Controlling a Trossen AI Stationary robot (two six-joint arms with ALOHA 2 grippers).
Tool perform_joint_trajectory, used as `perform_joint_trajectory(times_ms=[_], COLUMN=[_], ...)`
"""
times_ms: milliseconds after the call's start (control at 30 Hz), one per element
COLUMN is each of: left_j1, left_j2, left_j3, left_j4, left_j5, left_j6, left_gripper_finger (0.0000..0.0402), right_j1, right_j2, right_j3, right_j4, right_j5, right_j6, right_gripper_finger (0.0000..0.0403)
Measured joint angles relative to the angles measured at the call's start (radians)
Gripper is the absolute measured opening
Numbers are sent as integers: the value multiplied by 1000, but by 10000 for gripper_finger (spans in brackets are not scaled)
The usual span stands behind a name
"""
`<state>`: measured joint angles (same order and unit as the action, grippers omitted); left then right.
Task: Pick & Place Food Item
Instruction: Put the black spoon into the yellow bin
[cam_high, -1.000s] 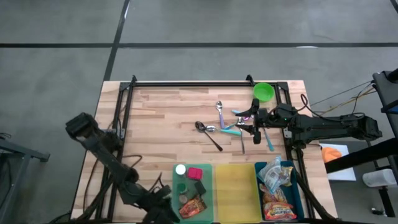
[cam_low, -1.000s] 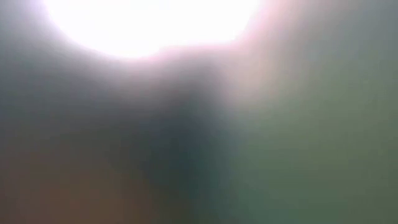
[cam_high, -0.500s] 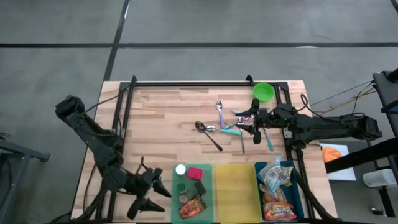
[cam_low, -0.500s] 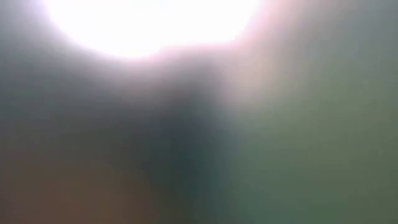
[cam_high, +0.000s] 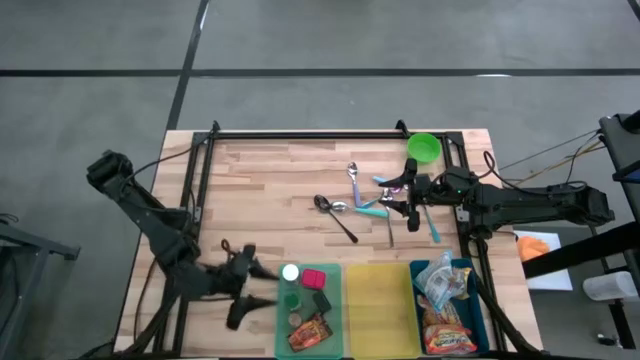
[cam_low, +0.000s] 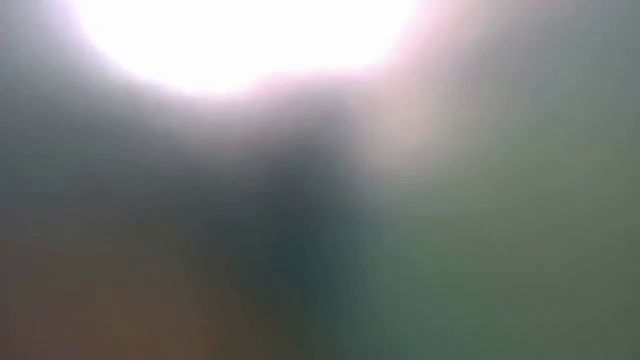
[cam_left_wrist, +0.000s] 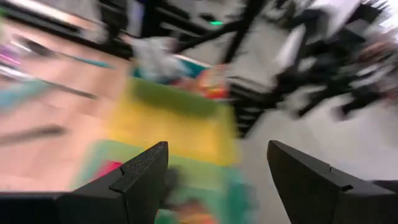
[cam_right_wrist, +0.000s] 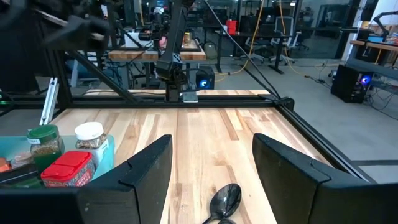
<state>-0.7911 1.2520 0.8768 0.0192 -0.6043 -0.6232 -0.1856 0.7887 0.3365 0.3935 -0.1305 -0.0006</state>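
Overhead: table (cam_high: 260, 190) (low view washed out)

Green bowl (cam_high: 424, 147) at far edge, spoons (cam_high: 335, 215) mid-table, wooden table (cam_high: 260, 190)

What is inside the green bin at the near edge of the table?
The green bin holds a white-capped jar, a red-lidded container, a dark item and an orange snack packet. Anything beneath them is hidden.
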Motion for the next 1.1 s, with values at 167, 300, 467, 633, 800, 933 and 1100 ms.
perform_joint_trajectory(times_ms=[167,300,467,633,800,933,1100], left_j1=[108,215,337,406,428,438,456], left_j2=[-28,-30,-29,-29,-28,-28,-28], left_j3=[0,-1,-1,-1,-1,-1,-1], left_j4=[-203,-263,-353,-369,-356,-353,-356], left_j5=[-84,-108,-109,-109,-107,-107,-110], left_j6=[211,295,305,302,252,266,331], left_gripper_finger=[275,275,275,275,275,275,275], right_j1=[0,0,0,0,0,0,0], right_j2=[0,0,0,0,0,0,0], right_j3=[0,0,0,0,0,0,0], right_j4=[0,0,0,0,0,0,0], right_j5=[0,0,0,0,0,0,0], right_j6=[0,0,0,0,0,0,0], right_gripper_finger=[221,221,221,221,221,221,221])
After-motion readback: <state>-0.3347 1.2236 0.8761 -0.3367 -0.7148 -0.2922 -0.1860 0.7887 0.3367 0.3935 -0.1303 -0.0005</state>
